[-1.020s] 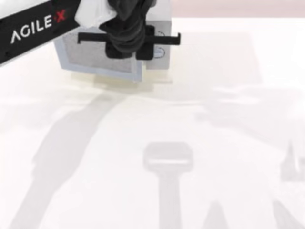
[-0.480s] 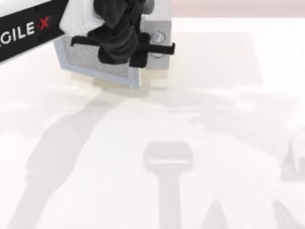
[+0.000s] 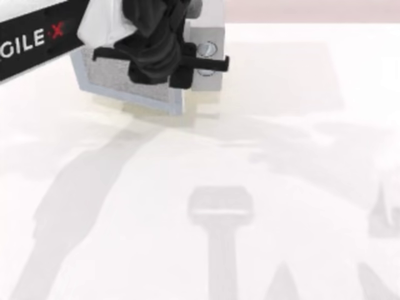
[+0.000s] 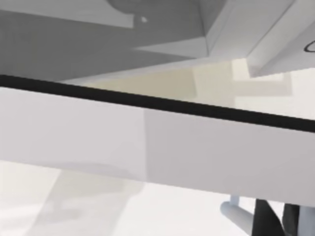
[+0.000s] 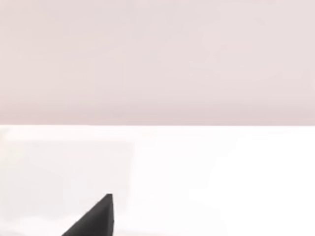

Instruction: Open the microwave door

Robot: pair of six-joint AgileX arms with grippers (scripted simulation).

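The microwave [image 3: 203,47] stood at the upper left of the top view, near the far edge of the tabletop [image 3: 250,187]. Its front panel with two round knobs [image 3: 209,49] faced the camera. The microwave door [image 3: 128,84] hung partly ajar, its right edge swung out from the body, so that a wedge of pale cream interior [image 4: 167,83] showed in the left wrist view between door and body. In that same view the door's top edge ran across the frame as a broad light-grey band with a thin dark line along it.

The left arm reached in from the upper left corner of the top view, and the left gripper [image 3: 178,75] sat over the door's right edge, close to the knob panel. Whether its jaws were apart or clamped on anything, I could not tell.

The right gripper [image 5: 93,219] showed only as one dark fingertip low in the right wrist view, over bare tabletop; the state of its jaws could not be told either.
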